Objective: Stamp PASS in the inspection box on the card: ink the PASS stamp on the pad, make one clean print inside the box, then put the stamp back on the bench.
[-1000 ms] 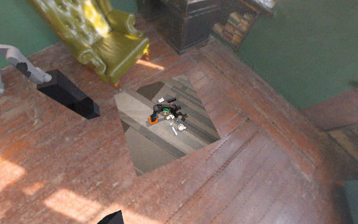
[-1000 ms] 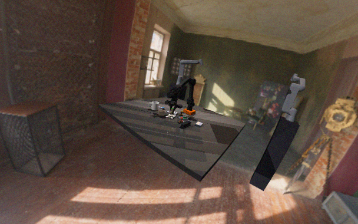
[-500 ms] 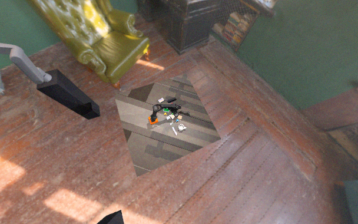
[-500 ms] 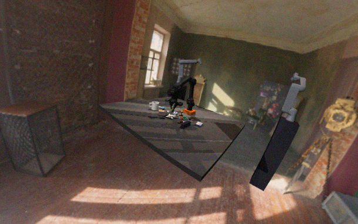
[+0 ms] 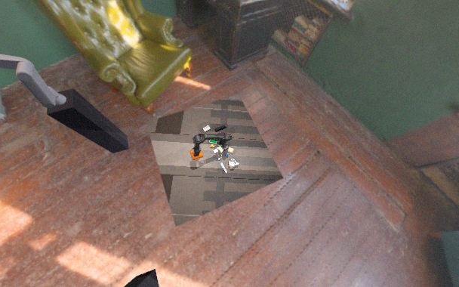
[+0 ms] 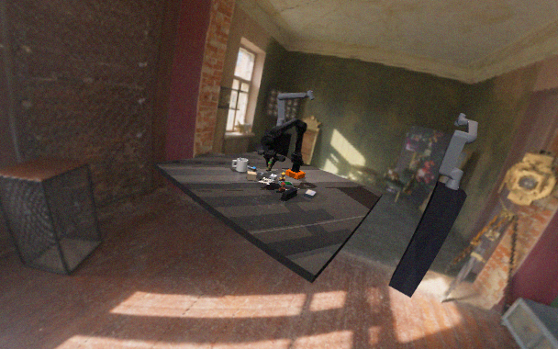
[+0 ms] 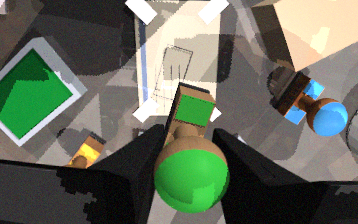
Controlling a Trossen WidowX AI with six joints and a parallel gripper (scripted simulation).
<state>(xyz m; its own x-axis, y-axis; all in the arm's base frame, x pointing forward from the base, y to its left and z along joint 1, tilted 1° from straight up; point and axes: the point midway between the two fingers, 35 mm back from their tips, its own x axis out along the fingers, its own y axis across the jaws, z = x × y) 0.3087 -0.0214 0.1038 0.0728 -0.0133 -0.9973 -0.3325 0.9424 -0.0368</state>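
Note:
My gripper (image 7: 188, 134) is shut on the green-knobbed wooden stamp (image 7: 191, 175) (image 6: 270, 163). The stamp is above the lower end of the cream card (image 7: 200, 30), its block tilted in the wrist view; its underside and any ink on it are hidden. White tabs lie at the card's corners. The thin-lined inspection box (image 7: 180, 48) shows just beyond the block, which overlaps its lower part. Faint lines show inside the box; I cannot tell whether they are print or shadow. The green ink pad (image 7: 30, 100) in its pale tray is left of the card in the wrist view.
A blue-knobbed stamp (image 7: 328, 117) and a tan block (image 7: 325, 30) are right of the card. A yellow stamp (image 7: 86, 151) is at lower left. A white mug (image 5: 232, 163) (image 6: 241, 164), a white stick (image 5: 223, 168) and a black object (image 5: 220, 128) (image 6: 288, 194) are farther out.

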